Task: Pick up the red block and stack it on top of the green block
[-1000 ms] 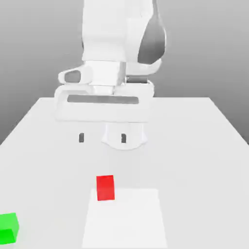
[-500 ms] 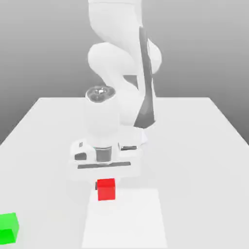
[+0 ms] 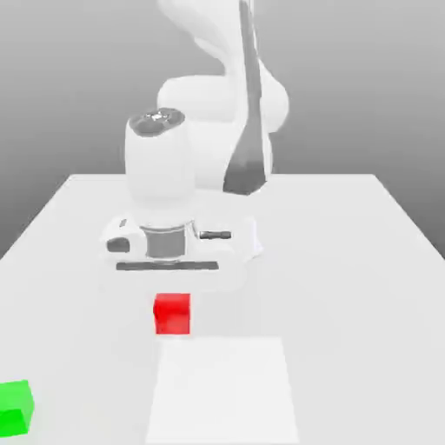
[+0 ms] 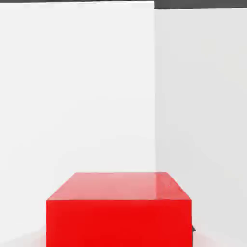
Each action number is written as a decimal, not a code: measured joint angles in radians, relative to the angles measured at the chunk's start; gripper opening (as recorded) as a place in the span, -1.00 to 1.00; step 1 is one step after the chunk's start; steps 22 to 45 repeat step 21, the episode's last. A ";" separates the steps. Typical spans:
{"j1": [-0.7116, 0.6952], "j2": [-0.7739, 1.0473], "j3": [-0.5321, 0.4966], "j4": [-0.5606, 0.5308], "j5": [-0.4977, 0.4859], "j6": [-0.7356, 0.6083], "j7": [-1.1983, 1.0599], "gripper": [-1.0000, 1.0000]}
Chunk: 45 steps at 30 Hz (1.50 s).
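A bright white square panel (image 3: pixel 222 391) lies flat on the pale grey tabletop (image 3: pixel 365 304); the tabletop surrounds the panel; a grey backdrop (image 3: pixel 348 87) rises beyond the tabletop's far edge.

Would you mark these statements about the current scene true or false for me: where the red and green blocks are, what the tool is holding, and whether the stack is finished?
1. The tool is closed on the red block. True.
2. The green block already carries the red one. False: the two are apart, with the red block at the tool.
3. The green block is toward the exterior view's left from the red block. True.
4. The tool is gripping the green block. False: it grips the red one.
5. The stack is not yet made. True.
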 joint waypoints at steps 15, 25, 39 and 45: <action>-0.152 0.327 -0.130 0.502 0.072 -0.186 0.348 -1.00; -0.174 0.422 -0.106 0.516 0.112 -0.107 0.326 1.00; -0.174 0.422 -0.106 0.516 0.112 -0.107 0.326 1.00; -0.174 0.422 -0.106 0.516 0.112 -0.107 0.326 1.00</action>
